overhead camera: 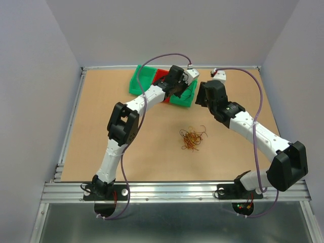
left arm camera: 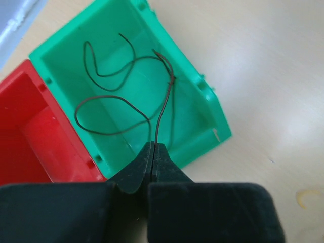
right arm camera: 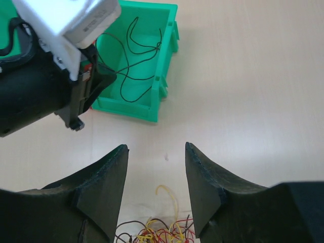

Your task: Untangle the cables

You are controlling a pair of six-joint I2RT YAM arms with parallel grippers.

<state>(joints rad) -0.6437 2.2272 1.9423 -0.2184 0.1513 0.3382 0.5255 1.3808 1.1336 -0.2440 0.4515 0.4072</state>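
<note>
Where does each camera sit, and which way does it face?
Top external: above, behind the arms, facing down on table, both arms, cable tangle.
Left wrist: looks past the left gripper, shut on a black cable, into the green bin.
Right wrist: looks down past the open right gripper at the tangle.
Both wrist views share the green bin.

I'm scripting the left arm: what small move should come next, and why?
Probably open the left pincer: it is shut on a black cable whose loops lie inside the green bin, so letting go should drop it there.
</note>
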